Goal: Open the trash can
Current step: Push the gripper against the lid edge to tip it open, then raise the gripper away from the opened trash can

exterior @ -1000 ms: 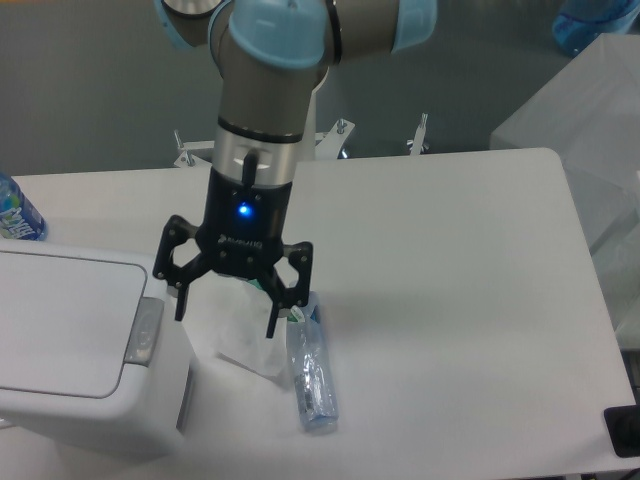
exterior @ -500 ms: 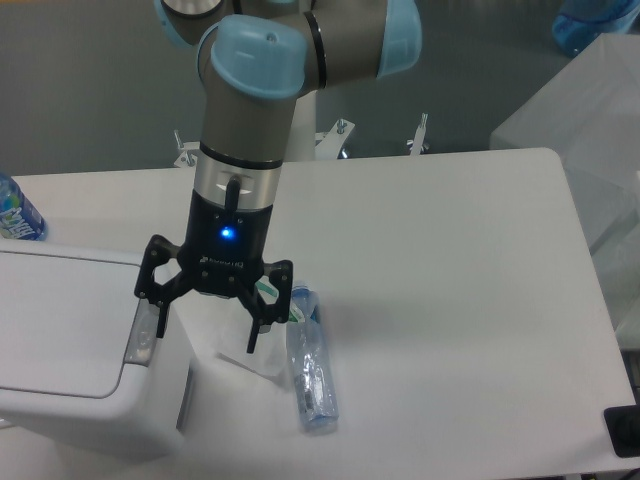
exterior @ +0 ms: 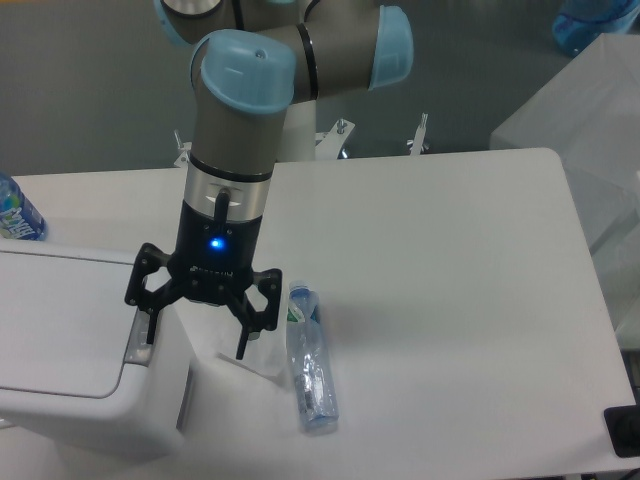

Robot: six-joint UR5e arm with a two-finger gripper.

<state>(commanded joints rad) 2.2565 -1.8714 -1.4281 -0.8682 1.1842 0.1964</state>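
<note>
The white trash can [exterior: 70, 400] stands at the lower left with its flat lid [exterior: 55, 320] shut. A grey push-button strip [exterior: 140, 342] runs along the lid's right rim. My gripper [exterior: 194, 345] points down with its fingers spread wide and holds nothing. Its left finger [exterior: 148, 325] hangs right over the grey strip; I cannot tell whether it touches. The right finger [exterior: 243, 340] hangs beside the can, over a crumpled white tissue [exterior: 240, 358].
A clear plastic bottle [exterior: 308, 362] lies on the white table [exterior: 440, 300] just right of the gripper. A blue-labelled bottle [exterior: 15, 213] stands at the far left behind the can. A black object [exterior: 625, 430] sits at the table's lower right corner.
My gripper has moved left and slightly down, from over the tissue to the can's right rim. Its left finger now hangs over the grey strip. The lid stays shut.
</note>
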